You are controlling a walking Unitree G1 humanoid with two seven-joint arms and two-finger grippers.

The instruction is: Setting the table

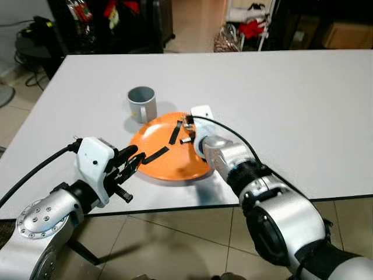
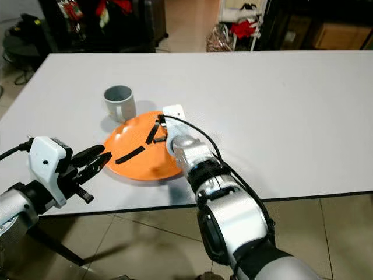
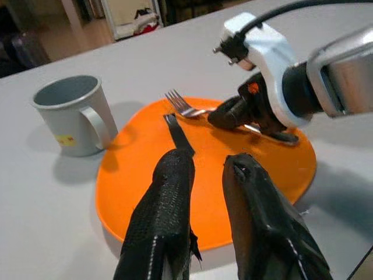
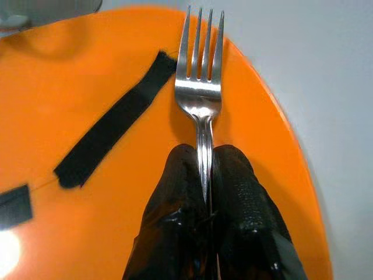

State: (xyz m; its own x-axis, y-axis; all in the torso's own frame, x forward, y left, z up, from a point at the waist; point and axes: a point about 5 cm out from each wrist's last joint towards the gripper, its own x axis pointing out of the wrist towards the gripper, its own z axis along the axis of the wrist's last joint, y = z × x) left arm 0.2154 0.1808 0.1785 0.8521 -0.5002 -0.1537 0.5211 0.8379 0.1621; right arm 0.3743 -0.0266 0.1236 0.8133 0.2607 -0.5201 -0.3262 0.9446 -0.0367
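Two black fingers of the right gripper [image 4: 207,175] were clamped on the handle of a fork [image 4: 201,87], which hung just over the orange plate [image 1: 175,160]. Its long axis ran straight out from the fingertips, handle buried between them and the four tines pointing away from the robot toward the plate's far rim, near the edge on the side away from the mug. Whether the tines touched the plate could not be told. Beside the fork, on the plate, lay a black strip [image 4: 113,131] set at a slant, and a second black strip [image 1: 155,154] lay nearer the left gripper. That plate sat on a white table [image 1: 291,105], close to the near edge. Just beyond the plate, touching or nearly touching its far rim, stood a grey mug [image 1: 141,103], upright, its handle turned toward the robot; a small yellow label [image 3: 63,140] showed low on its side, too small to read. At the plate's near left rim the left gripper [image 1: 133,164] hovered, its jaws a little apart and holding nothing, pointing across the plate toward the fork. Past the table's far edge were dark furniture and red cloth [image 1: 252,27] on a tiled floor [image 1: 175,245].
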